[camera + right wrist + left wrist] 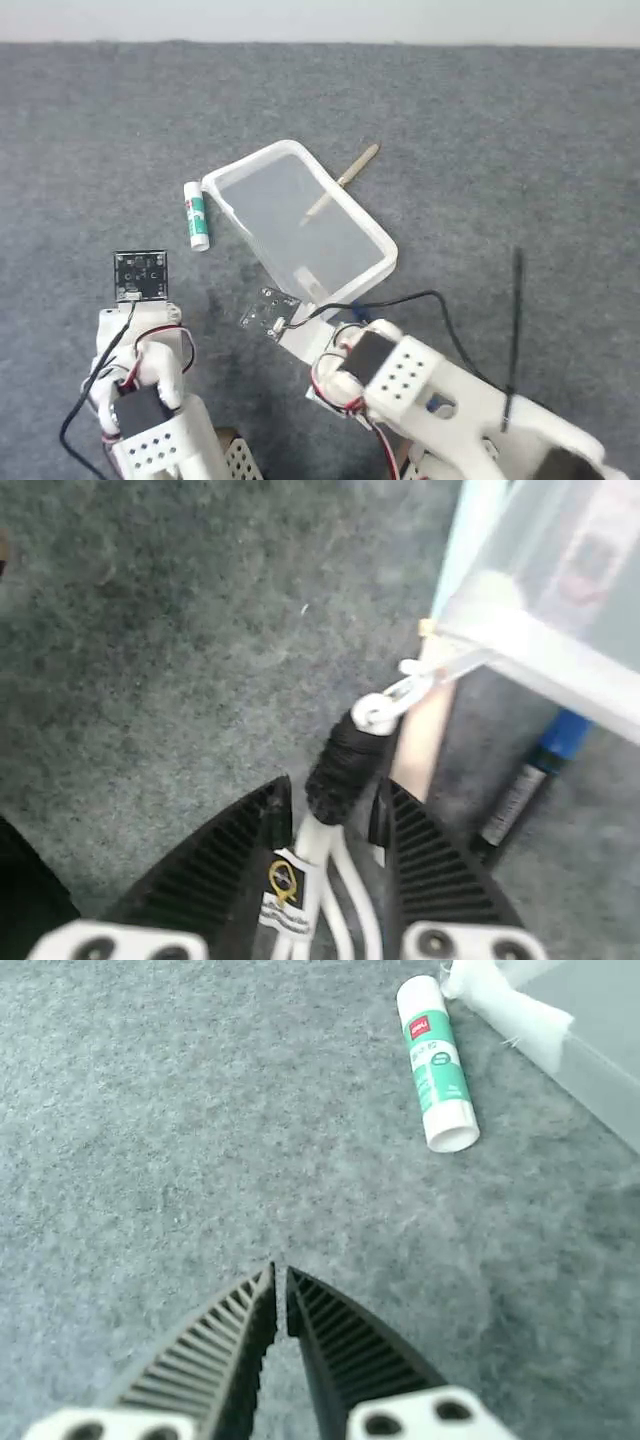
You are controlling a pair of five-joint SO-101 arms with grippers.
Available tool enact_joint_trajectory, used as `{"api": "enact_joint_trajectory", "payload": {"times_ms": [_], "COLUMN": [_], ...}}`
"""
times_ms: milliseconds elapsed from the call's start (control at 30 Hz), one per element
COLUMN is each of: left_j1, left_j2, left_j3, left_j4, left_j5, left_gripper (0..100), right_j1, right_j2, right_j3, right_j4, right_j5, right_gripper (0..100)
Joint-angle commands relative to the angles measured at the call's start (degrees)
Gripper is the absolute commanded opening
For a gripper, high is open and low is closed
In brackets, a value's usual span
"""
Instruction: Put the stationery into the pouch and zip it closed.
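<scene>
A: Risks from here?

B: Right end effector point(335, 795) stands narrowly apart around the near end of the zipper pull point(340, 765), with slack on one side, so not clamped as far as I can judge. Left end effector point(280, 1278) is pinched to a slit and holds nothing.

A: And the stationery?

B: Glue stick point(437, 1065) lies on the bench point(480, 130) ahead of the left end effector and off to one side, just beside a pouch corner. Pencil point(350, 178) juts past the pouch's far rim, well ahead of the right end effector. Blue pen point(545, 755) lies just beyond the right end effector at the pouch's near edge, seemingly outside.

A: So zipping now?

B: It would likely shut items out. The slider could jam on the pencil if that crosses the opening, which I cannot tell. Nothing pins the pouch point(250, 160), so a tug on the pull may drag the whole thing over the bench. A loose hold on the pull could slip.

A: Orientation?

B: The pouch lies flat with its near corner at the right end effector. Its long axis runs away from there, slanting toward the left arm's side. The glue stick's long axis points roughly away from the left end effector, one white end nearest it. The pencil lies across the pouch's long axis, thin end inward
</scene>
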Motion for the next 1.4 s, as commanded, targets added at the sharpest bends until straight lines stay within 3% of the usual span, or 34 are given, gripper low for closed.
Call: {"api": "enact_joint_trajectory", "payload": {"times_ms": [0, 333, 467, 767, 933, 1367], "left_j1": [-0.4, -0.4, -0.4, -0.4, -0.3, -0.3], "left_j2": [-1.1, -1.1, -1.1, -1.1, -1.1, -1.1], "left_j3": [-3.3, -2.4, -2.4, -2.4, -2.4, -2.9], "left_j4": [-1.6, -1.8, -1.8, -1.8, -1.8, -1.8], "left_j5": [0.0, 0.0, 0.0, 0.0, 0.0, 0.0], "left_gripper": [2, 2, 2, 2, 2, 2], "right_j1": [-0.1, 4.3, 5.1, 9.7, 13.1, 13.4], "right_j2": [3.0, 7.3, 10.7, 18.2, 12.3, -15.0], "right_j3": [-1.0, -1.0, -1.1, -8.7, -9.4, -3.6], "right_j4": [-2.8, -7.4, -10.1, -4.3, -1.6, -1.0], "right_j5": [-1.1, -1.1, -1.0, 4.0, 5.3, 4.7], "right_gripper": [13.7, 13.6, 8.7, 0.6, 0.7, 0.7]}}
